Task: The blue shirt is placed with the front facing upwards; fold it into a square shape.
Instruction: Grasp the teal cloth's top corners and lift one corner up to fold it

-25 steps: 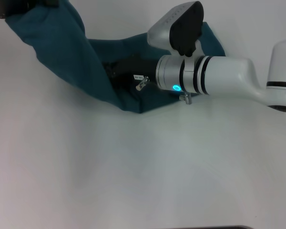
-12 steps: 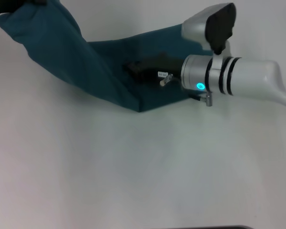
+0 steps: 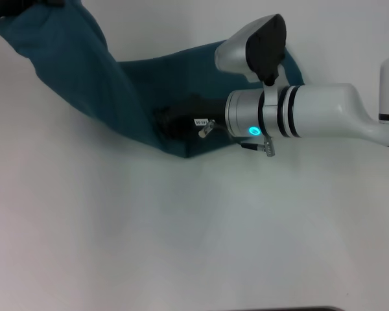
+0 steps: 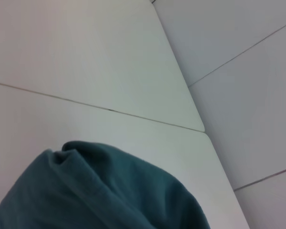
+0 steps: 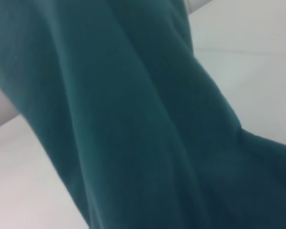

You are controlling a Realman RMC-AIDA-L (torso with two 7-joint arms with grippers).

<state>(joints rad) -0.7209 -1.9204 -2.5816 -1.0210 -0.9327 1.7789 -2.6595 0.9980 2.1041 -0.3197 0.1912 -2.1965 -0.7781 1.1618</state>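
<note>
Teal cotton is filling much of what I am seeing: the blue shirt point(image 3: 91, 71) is lying across the far part of the white table point(image 3: 181, 246), bunched into a long band rather than spread flat. Half a second ago my right wrist was sitting farther out to the right, already over the cloth; now I am bringing my right gripper point(image 3: 172, 120) back in over the shirt's near edge, close to the pointed corner of fabric nearest me. I am reading that as moving the cloth already in its grip, so the fold is barely begun and no square is forming yet. My left gripper point(image 3: 13, 8) is staying at the far left corner of the head view, with the shirt's upper end hanging up toward it; the left wrist view is showing a rumpled hump of the same cloth. The left set of fingers is standing nearly shut on the cloth; I cannot tell how the right set is standing. The shirt's long axis is running diagonally, from that raised far-left end down to the near corner, then angling away to the right.
</note>
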